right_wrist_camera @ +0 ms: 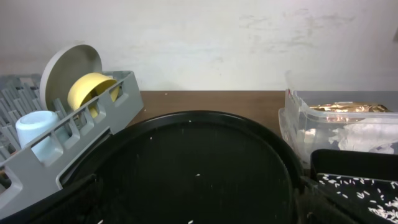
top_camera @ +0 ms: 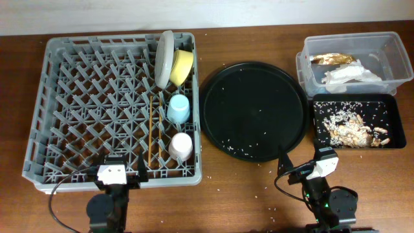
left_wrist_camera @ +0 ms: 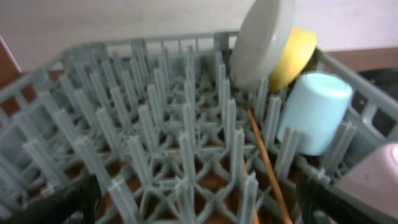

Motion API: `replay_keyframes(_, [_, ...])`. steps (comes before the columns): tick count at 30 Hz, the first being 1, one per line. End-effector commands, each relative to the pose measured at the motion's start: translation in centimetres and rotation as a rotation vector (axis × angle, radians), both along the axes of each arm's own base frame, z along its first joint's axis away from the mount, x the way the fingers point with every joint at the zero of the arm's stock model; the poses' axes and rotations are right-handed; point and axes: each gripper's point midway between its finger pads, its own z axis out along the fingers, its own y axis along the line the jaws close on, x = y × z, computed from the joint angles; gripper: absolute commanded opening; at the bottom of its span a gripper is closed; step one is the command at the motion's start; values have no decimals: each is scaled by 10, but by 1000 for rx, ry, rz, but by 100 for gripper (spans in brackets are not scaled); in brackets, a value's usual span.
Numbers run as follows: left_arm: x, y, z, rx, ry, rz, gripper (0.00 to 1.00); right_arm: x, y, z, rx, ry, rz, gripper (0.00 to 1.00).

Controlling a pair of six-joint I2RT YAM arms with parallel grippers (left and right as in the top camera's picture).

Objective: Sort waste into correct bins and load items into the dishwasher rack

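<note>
Left hand (top_camera: 120,167) hangs over the near edge of the dishwasher rack (top_camera: 77,97), fingers spread wide with nothing between them. From where I stand, the grey rack fills the left of the desk (top_camera: 19,207), and everything loaded sits along its right side. The chopsticks (top_camera: 151,133) lie lengthwise among the pegs. The white plate (top_camera: 164,58) stands on edge at the far corner with the yellow bowl (top_camera: 182,66) tipped against it. The light blue cup (top_camera: 179,109) and the pink cup (top_camera: 182,145) come nearer.

A round black tray (top_camera: 252,110) in the middle carries stray rice grains.

Right hand (top_camera: 305,163) waits just off its near rim, also wide open and holding nothing.

At far right, the clear tub (top_camera: 394,45) holds the gold wrapper (top_camera: 331,59), its print too small to read, and the white napkin (top_camera: 349,74). The black rectangular tray (top_camera: 394,103) in front holds the food scraps (top_camera: 352,129) and rice.
</note>
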Motion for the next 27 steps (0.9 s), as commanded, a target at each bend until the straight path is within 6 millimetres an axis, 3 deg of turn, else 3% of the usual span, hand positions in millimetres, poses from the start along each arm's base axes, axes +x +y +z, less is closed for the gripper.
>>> replay_keyframes(1, [-2, 1, 10, 22, -46, 0, 99, 0, 0, -3, 9, 6, -2, 99])
replay_keyframes(4, [-2, 1, 13, 22, -60, -1, 99, 0, 0, -3, 9, 6, -2, 99])
replay_keyframes(5, [-4, 0, 25, 23, -110, -2, 99, 0, 0, -3, 9, 6, -2, 98])
replay_keyframes(27, [-4, 0, 21, 23, -96, -5, 99, 0, 0, -3, 9, 6, -2, 99])
